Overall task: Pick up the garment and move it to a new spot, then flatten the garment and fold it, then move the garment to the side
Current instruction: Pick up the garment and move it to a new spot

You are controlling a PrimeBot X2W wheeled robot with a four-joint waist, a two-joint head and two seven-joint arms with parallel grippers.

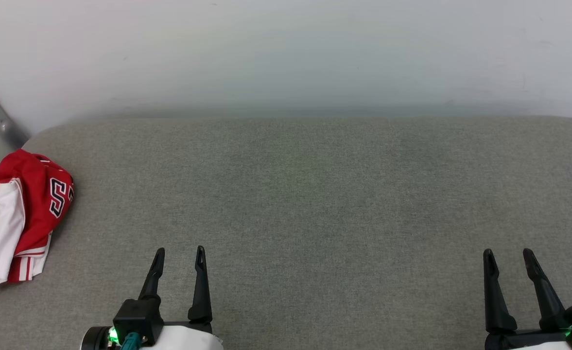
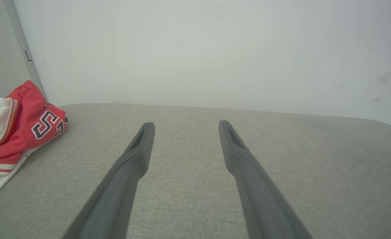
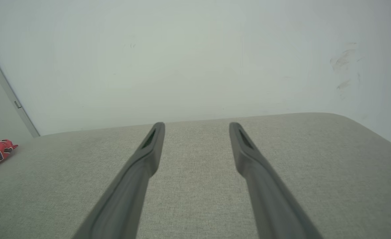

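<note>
One garment, a red jersey-style T-shirt with white short sleeves and red-and-white striped trim, lies crumpled in a heap at the far left edge of the grey woven-fabric work surface, close to its rear left corner. Part of a black, white-outlined numeral shows on the upper fold. The heap runs past the left border of the head view, so its full extent cannot be stated.

Left gripper: two dark fingers spread apart, nothing between them, over bare surface, well apart from the garment and to its right. Right gripper: likewise spread and empty, at the far right side of the surface.

Handling assessment: the item appears light, soft and limp. It will likely sag and drape when lifted and offers no rigid edge. Smooth jersey cloth may slip from a shallow pinch. Breakage is no concern; bunching and dragging on the textured surface are.

Recommended hold: pinch a raised fold of the red body near the numeral, or the bunched white sleeve, taking the layers deep between the fingers. The left gripper is the nearer. No step of the task is yet done.
</note>
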